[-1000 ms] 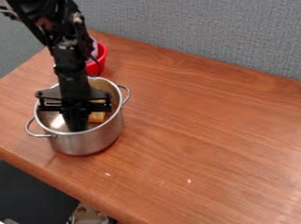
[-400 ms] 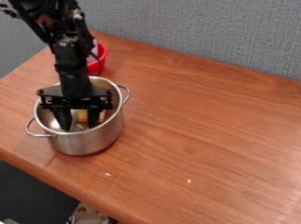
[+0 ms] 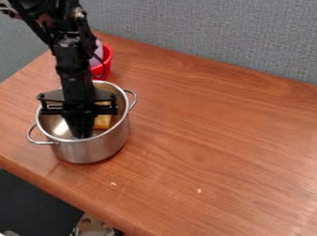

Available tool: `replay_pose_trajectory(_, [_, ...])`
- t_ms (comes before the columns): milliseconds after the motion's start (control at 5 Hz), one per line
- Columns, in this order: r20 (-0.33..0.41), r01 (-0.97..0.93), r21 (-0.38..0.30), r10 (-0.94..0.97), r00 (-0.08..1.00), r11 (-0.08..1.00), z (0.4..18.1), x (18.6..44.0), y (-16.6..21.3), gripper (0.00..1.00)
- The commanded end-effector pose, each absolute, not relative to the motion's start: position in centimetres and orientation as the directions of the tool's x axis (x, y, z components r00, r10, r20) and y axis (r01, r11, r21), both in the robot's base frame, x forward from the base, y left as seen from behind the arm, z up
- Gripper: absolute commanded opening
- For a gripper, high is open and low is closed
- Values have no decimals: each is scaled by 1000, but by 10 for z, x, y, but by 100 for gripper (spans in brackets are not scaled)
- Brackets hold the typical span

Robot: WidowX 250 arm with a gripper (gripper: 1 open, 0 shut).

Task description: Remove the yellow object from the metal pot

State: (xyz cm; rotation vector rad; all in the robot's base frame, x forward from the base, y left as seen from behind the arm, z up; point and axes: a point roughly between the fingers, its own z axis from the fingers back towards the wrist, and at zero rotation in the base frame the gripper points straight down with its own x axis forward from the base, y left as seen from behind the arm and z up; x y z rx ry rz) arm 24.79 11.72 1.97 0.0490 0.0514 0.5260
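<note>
The shiny metal pot [image 3: 72, 146] stands near the left front edge of the wooden table. My gripper [image 3: 84, 125] points straight down into it, with the fingers low inside the rim. The yellow object [image 3: 106, 121] lies inside the pot, and a yellow-orange corner of it shows just right of the fingers. The fingers stand close together against this piece. The pot's wall and the black arm hide its lower part and the exact contact.
A small red bowl [image 3: 103, 61] sits behind the pot near the grey back wall. The wooden table [image 3: 215, 127] stretches to the right. Its front edge runs diagonally just below the pot.
The fingers were together a second ago, spread wide inside the pot, and have now drawn in against the yellow piece. The arm has stayed in place.
</note>
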Motion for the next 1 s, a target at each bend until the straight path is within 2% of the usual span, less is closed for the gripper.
replay_pose_trajectory(0, [11, -511, 51, 511, 860, 858, 34, 255, 124, 100])
replay_pose_trajectory(200, [9, -510, 49, 510, 860, 859, 34, 255, 124, 0])
replay_pose_trajectory(400, [5, -508, 45, 509, 861, 860, 36, 254, 124, 0])
replay_pose_trajectory(600, [0, -508, 40, 509, 861, 860, 37, 255, 123, 100])
replay_pose_trajectory(800, [-4, -508, 35, 509, 861, 861, 38, 255, 122, 100])
